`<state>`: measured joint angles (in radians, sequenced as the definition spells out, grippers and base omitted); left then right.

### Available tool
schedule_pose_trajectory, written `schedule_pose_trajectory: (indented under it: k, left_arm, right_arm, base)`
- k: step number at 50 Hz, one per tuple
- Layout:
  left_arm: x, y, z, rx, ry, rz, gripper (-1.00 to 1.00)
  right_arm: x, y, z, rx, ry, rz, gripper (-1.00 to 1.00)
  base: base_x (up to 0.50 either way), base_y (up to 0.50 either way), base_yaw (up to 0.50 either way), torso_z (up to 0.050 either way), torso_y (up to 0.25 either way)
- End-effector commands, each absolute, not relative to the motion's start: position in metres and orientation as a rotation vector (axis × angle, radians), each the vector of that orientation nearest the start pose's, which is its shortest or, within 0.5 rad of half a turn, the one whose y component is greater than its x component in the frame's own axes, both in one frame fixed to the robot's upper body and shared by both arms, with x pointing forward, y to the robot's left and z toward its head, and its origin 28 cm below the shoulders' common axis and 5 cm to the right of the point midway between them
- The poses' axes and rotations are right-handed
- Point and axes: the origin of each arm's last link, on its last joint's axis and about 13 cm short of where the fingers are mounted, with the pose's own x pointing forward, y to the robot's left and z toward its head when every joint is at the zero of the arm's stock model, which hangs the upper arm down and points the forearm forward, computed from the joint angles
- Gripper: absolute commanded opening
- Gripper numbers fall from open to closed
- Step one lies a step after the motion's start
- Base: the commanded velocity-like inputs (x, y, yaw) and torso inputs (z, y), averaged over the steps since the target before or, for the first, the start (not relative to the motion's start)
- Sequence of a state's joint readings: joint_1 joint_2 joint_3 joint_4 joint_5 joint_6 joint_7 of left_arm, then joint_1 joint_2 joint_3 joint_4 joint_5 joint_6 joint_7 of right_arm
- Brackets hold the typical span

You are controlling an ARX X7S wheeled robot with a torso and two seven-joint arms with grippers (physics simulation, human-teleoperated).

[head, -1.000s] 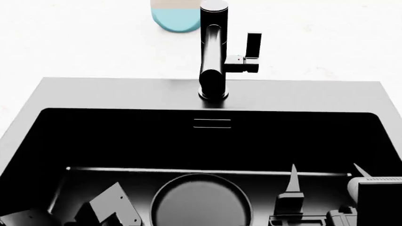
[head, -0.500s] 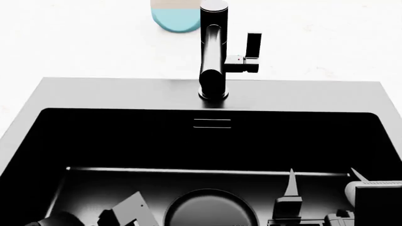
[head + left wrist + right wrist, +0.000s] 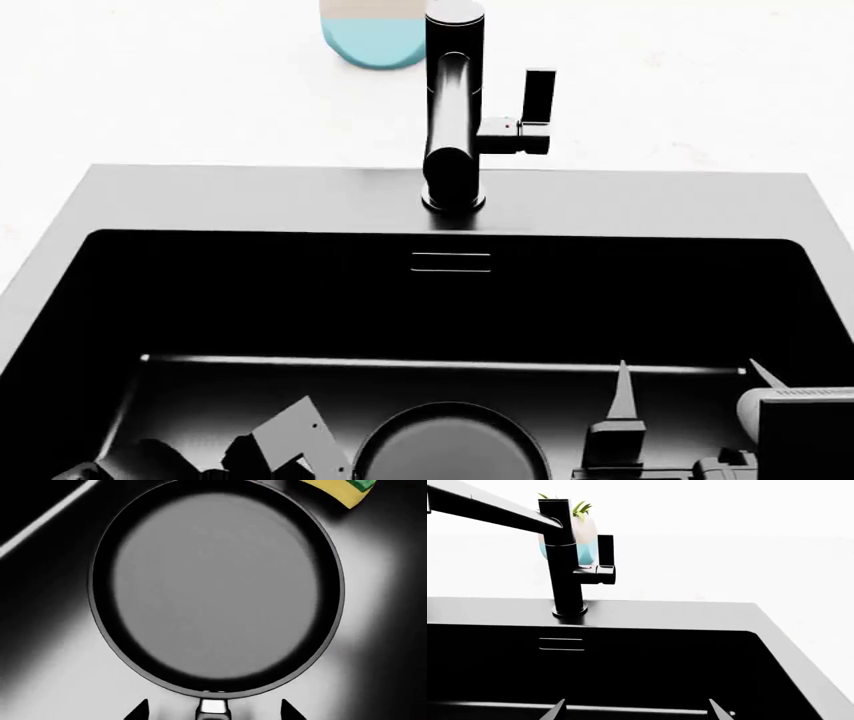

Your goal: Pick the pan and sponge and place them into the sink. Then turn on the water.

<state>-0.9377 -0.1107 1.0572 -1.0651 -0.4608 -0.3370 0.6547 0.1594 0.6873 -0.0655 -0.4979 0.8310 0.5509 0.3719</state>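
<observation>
The black pan lies flat on the floor of the dark sink and fills the left wrist view. My left gripper is open, one fingertip on each side of the pan's handle base, not touching it. A corner of the yellow and green sponge lies on the sink floor just beyond the pan's rim. In the head view the pan is at the bottom middle, with the left gripper beside it. The right gripper is open and empty over the sink. The sponge does not show in the head view.
A black faucet with a side lever stands on the back rim; it also shows in the right wrist view. An overflow slot is in the back wall. A blue and beige plant pot stands behind on the white counter.
In the head view the pan has become smaller and shifted slightly right and down. My left gripper has moved right toward it. The right gripper has barely moved.
</observation>
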Motion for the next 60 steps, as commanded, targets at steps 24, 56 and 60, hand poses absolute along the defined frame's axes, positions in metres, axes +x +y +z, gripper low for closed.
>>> schedule_pose_trajectory:
  k: [24, 56, 60]
  left_arm:
    - [0.315, 0.219, 0.144, 0.227, 0.458, -0.757, 1.00]
    - [0.288, 0.226, 0.214, 0.071, 0.013, -0.185, 1.00]
    - [0.282, 0.229, 0.216, 0.072, 0.003, -0.151, 1.00]
  right_arm:
    - [0.219, -0.173, 0.150, -0.006, 0.008, 0.030, 1.00]
    - [0.318, -0.149, 0.211, 0.008, 0.017, 0.079, 1.00]
    - [0.335, -0.146, 0.216, 0.017, 0.014, 0.086, 1.00]
  base:
    - [0.00, 0.00, 0.00, 0.000, 0.000]
    - [0.00, 0.00, 0.00, 0.000, 0.000]
    - [0.00, 0.00, 0.00, 0.000, 0.000]
